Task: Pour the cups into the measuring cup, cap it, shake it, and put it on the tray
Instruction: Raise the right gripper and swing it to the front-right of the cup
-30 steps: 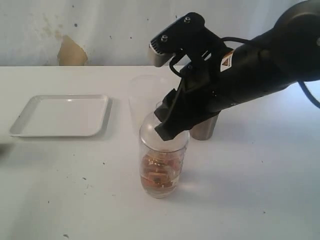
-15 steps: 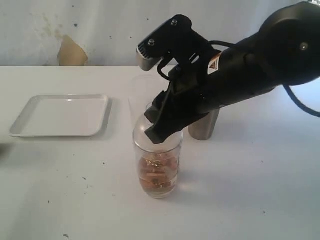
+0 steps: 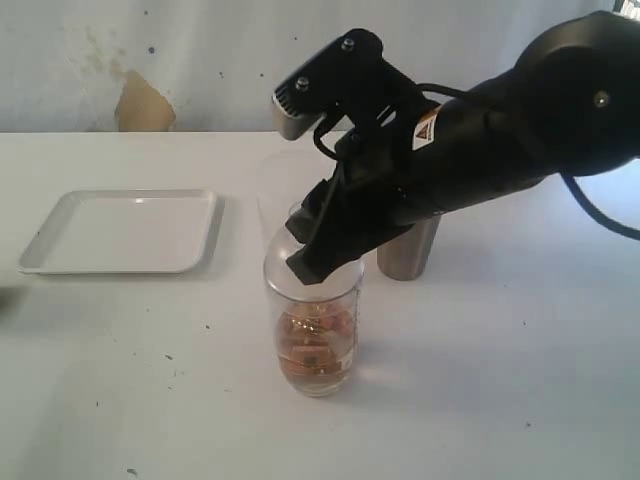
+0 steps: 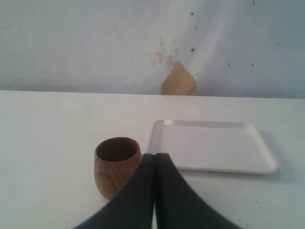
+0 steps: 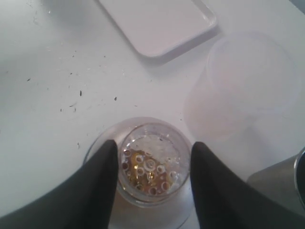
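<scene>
1. Since a sec ago the right gripper [image 5: 153, 162] has slid left. The rim of the tall clear plastic measuring cup [image 3: 315, 340] went with it while the base stayed put, so the cup now stands about upright.
2. Right gripper: jaws part-way apart, one black finger each side of the clear dome lid on the cup, apparently pressed on it and gripping above the rim.
3. Room: white tabletop [image 3: 500, 400] lies open in front of the cup and to its front-right and front-left. The table's far edge meets the wall well behind it.
4. In the way: frosted translucent plastic cup [image 3: 280, 195] just behind. Tapered brushed-steel tumbler [image 3: 408, 255] behind-right, partly hidden by the arm. Both near, not touching.
5. Shallow white rectangular tray [image 3: 120, 232] sits well left and a bit behind.
6. Left gripper [image 4: 155, 160]: jaws fully closed, nothing held. Round dark-brown wooden cup [image 4: 116, 164] stands upright just beside its fingers. Its place rel. to the measuring cup: can't tell.
7. Contents: measuring cup holds amber liquid w/ small pale rings [image 5: 147, 171], lower part only. Wooden cup interior too dark to tell.
</scene>
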Robot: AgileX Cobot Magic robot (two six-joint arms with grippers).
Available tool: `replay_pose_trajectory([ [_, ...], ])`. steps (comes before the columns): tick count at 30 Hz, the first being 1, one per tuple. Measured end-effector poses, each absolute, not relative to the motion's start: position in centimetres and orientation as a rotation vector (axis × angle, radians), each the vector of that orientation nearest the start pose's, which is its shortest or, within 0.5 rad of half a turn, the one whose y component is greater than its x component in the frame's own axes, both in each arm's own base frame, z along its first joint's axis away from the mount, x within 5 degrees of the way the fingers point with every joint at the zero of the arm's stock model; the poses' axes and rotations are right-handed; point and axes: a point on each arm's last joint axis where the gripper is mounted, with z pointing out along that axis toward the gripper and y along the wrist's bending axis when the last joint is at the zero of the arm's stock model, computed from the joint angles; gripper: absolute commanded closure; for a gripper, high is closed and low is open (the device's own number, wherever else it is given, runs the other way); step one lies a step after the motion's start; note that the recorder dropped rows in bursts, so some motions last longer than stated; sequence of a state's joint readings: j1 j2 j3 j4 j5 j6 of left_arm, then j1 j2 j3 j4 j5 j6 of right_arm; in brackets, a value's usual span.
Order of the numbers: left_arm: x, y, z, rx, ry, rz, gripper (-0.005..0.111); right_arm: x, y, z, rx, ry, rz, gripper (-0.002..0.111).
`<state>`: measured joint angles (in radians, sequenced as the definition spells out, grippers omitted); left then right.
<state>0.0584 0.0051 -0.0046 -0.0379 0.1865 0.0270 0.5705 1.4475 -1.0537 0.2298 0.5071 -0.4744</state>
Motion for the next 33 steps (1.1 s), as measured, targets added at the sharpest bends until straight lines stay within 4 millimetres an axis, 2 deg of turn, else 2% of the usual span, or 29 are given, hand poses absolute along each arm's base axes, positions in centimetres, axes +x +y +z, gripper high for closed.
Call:
replay_pose_trajectory([
  [6, 5.6, 0.3, 19.8, -0.052, 1.67, 0.031, 0.106, 25.0, 17.2, 29.4, -1.019, 2.14, 0.277, 0.107],
  [9, 5.6, 0.3, 19.8, -0.052, 1.67, 0.031, 0.106, 24.9, 17.2, 29.6, -1.019, 2.135, 0.275, 0.096],
  [11, 5.6, 0.3, 19.8, -0.052, 1.67, 0.031, 0.106, 24.9, 17.2, 29.6, -1.019, 2.135, 0.275, 0.081],
  [15, 5.6, 0.3, 19.8, -0.052, 1.67, 0.031, 0.106, 24.9, 17.2, 29.5, -1.02, 2.137, 0.275, 0.042],
  [16, 5.6, 0.3, 19.8, -0.052, 1.67, 0.031, 0.106, 24.7, 17.1, 29.3, -1.036, 2.158, 0.273, 0.03],
  [17, 5.6, 0.3, 19.8, -0.052, 1.67, 0.031, 0.106, 24.4, 16.9, 28.3, -1.071, 2.21, 0.267, 0.026],
  [19, 5.6, 0.3, 19.8, -0.052, 1.67, 0.031, 0.106, 24.4, 16.9, 27.9, -1.081, 2.222, 0.262, 0.025],
  [22, 5.6, 0.3, 19.8, -0.052, 1.67, 0.031, 0.106, 24.2, 16.7, 28.9, -1.06, 2.18, 0.262, 0.025],
  [26, 5.6, 0.3, 19.8, -0.052, 1.67, 0.031, 0.106, 22.9, 15.9, 31.6, -1.002, 2.093, 0.275, 0.025],
  [29, 5.6, 0.3, 19.8, -0.052, 1.67, 0.031, 0.106, 21.1, 14.7, 33.0, -0.853, 1.991, 0.332, 0.025],
  [31, 5.6, 0.3, 19.8, -0.052, 1.67, 0.031, 0.106, 20.3, 13.9, 32.4, -0.764, 1.927, 0.345, 0.024],
  [33, 5.6, 0.3, 19.8, -0.052, 1.67, 0.031, 0.106, 20.2, 13.6, 31.7, -0.732, 1.909, 0.343, 0.017],
])
